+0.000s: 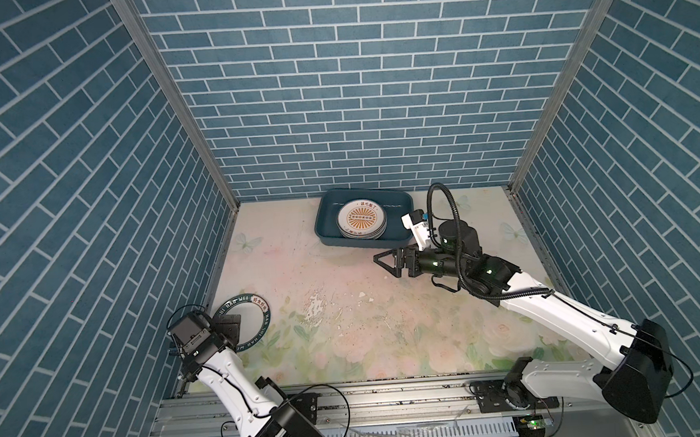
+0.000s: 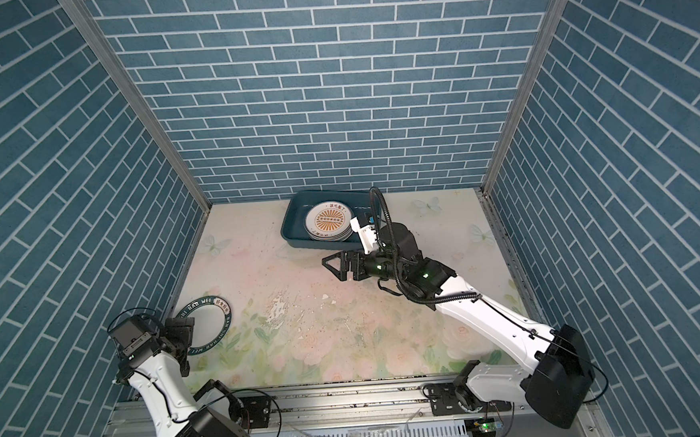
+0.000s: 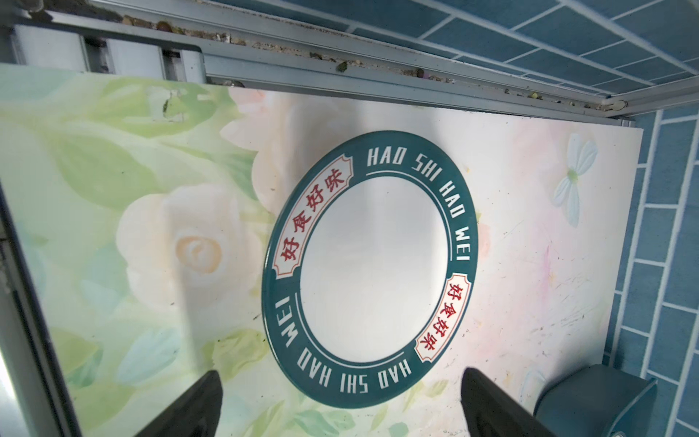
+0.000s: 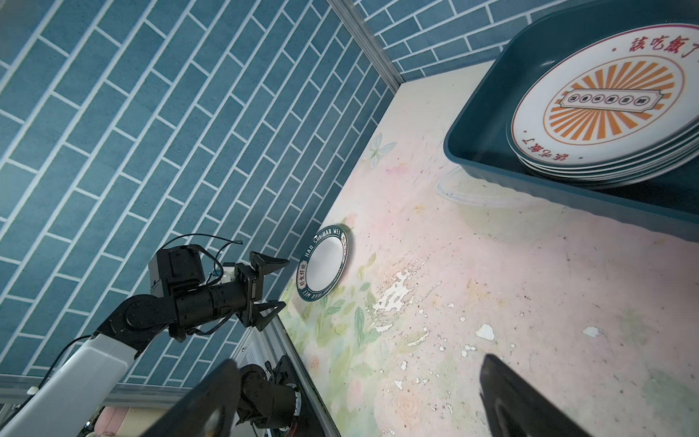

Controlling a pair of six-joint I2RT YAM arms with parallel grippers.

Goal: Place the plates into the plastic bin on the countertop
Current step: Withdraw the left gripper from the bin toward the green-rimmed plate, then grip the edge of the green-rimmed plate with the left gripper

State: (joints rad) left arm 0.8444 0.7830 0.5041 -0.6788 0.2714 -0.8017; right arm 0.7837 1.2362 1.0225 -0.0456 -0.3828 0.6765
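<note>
Plates [image 1: 362, 223] sit stacked in the teal bin [image 1: 324, 223] at the far middle of the flowered countertop [image 1: 347, 336] in both top views, the top one showing an orange sunburst. A green-rimmed plate [image 1: 258, 318] lies flat at the near left, close to the left wall [image 1: 91, 243]. The left gripper [image 1: 231, 328] hovers just beside its near-left edge. The right gripper [image 1: 386, 266] hangs just on the near side of the bin, spread wide and empty.

From the left wrist, the green-rimmed plate lies alone on the countertop, and the two black fingers [image 3: 196, 405] stand wide apart at its near edge, gripping nothing.

From the right wrist, several plates sit stacked in the bin, and this gripper's fingers [image 4: 529, 401] are parted wide with nothing between them. Across the countertop, the left gripper points at the green-rimmed plate, wide open and empty.
</note>
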